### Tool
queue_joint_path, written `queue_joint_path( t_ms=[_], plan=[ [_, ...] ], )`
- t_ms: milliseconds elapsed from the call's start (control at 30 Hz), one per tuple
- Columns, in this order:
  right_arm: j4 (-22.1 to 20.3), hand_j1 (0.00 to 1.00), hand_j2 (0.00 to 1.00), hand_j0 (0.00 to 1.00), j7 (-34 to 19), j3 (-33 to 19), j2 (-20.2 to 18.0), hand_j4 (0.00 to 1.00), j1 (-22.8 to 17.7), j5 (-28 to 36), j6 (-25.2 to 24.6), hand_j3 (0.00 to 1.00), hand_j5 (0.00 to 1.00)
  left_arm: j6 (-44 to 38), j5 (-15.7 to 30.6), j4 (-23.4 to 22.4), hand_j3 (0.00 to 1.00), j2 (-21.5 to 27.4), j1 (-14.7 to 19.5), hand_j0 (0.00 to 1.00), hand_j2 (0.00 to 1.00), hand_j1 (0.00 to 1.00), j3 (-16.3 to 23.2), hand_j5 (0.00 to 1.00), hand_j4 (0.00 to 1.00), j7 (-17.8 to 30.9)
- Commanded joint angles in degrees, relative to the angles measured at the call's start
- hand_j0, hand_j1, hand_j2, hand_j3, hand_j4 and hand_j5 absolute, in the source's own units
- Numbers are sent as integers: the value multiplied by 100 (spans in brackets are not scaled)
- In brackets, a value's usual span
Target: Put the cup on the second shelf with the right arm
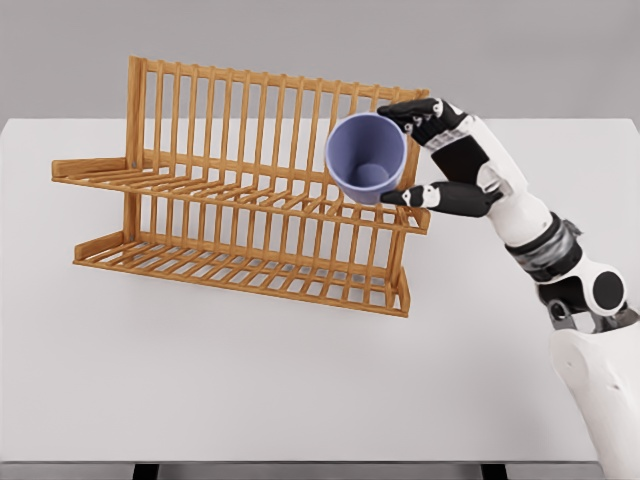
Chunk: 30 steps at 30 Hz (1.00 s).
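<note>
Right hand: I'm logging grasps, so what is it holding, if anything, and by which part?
The right hand holds the cup by its side wall, fingers above and thumb below.

My right robot hand (pixel 425 150) grips the blue cup (pixel 366 157), fingers (pixel 425 118) over its upper rim and thumb beneath. The cup lies tilted, its mouth facing me, over the right end of the wooden rack's (pixel 240 190) upper shelf. The white worktop (pixel 250 380) spreads below.
</note>
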State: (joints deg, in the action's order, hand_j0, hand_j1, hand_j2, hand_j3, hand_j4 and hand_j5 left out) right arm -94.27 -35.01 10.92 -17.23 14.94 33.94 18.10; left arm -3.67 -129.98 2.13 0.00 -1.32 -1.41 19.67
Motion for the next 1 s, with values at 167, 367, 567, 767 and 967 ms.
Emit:
queue_joint_path(
  t_ms=[167, 367, 567, 767, 967],
  plan=[
    [5, 69, 69, 69, 1, 130, -8, 69, -35, 16, 141, 69, 69, -2, -2, -2, 100, 0, 0, 100, 100, 100, 0, 100, 100, 2],
    [-4, 100, 100, 100, 1, 147, 9, 100, 0, 16, 220, 100, 100, -2, -2, -2, 100, 0, 0, 100, 100, 100, 0, 100, 100, 2],
    [-65, 100, 100, 100, 1, 139, 18, 100, 0, 16, 238, 100, 100, -2, -2, -2, 100, 0, 0, 100, 100, 100, 0, 100, 100, 2],
    [-145, 100, 100, 100, 1, 112, -17, 100, 0, 25, 238, 100, 100, -2, -2, -2, 100, 0, 0, 100, 100, 100, 0, 100, 100, 2],
    [-259, 100, 100, 100, 1, 77, -140, 100, -18, 69, 229, 100, 100, -2, -2, -2, 100, 0, 0, 100, 100, 100, 0, 100, 100, 2]
  ],
)
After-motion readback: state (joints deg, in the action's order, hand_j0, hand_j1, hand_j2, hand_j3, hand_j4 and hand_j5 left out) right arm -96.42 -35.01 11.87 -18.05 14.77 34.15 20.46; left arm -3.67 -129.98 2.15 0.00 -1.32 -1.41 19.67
